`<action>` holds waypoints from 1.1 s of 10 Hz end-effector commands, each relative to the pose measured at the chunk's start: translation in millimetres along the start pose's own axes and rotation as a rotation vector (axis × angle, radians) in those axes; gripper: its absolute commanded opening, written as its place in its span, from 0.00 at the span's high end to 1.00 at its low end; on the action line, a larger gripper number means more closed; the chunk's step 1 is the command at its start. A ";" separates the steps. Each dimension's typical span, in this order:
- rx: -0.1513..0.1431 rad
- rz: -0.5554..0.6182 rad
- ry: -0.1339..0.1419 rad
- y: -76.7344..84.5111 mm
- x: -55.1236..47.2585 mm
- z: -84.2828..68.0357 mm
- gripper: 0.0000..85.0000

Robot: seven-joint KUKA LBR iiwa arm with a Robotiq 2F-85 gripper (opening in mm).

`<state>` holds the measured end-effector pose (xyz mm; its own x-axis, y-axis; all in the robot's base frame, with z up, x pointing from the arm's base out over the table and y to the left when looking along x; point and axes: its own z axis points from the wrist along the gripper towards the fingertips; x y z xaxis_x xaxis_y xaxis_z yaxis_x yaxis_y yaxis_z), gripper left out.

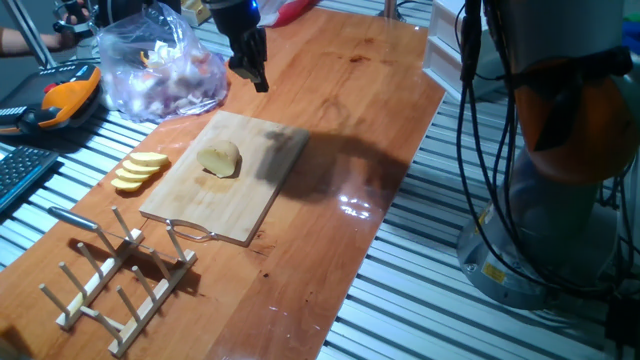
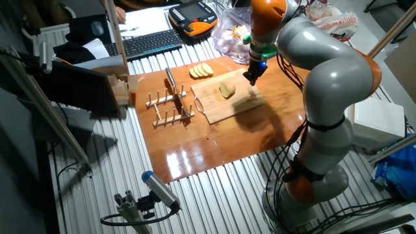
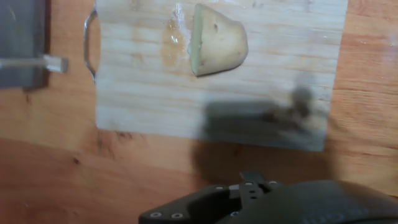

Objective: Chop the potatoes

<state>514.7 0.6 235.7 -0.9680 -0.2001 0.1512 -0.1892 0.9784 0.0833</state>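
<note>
Table point(image 1: 330, 230) of reddish wood, spread under everything. Cutting board point(image 1: 245, 205) of pale wood laid flat on it, wire handle turned toward the rack of pegs point(image 1: 120, 285). Clear bag point(image 1: 165, 75) with reddish pieces off the far corner of the board; fanned yellow slices point(image 1: 138, 170) just beside the board's edge, on the table rather than on the board. Gripper point(image 1: 250, 60) hung in the air above the table beyond the board's far end, well apart from the wood, fingers pointed down, nothing seen between them; closed together. Potato point(image 1: 220, 158) near the middle of the board, one pale lump with a flat cut face, touching only the board. From the gripper, down and toward the handle end; in the hand view, potato point(image 3: 217, 46) high in the picture, cut face turned to the handle side, long axis running across the board's short width. Likely a reach across the board first, before any cut.
</note>
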 end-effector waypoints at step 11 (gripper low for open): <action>0.093 -0.001 -0.135 -0.1 0.0 -0.2 1.00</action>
<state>514.7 0.2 235.4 -0.9798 -0.1992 0.0167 -0.1993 0.9799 -0.0072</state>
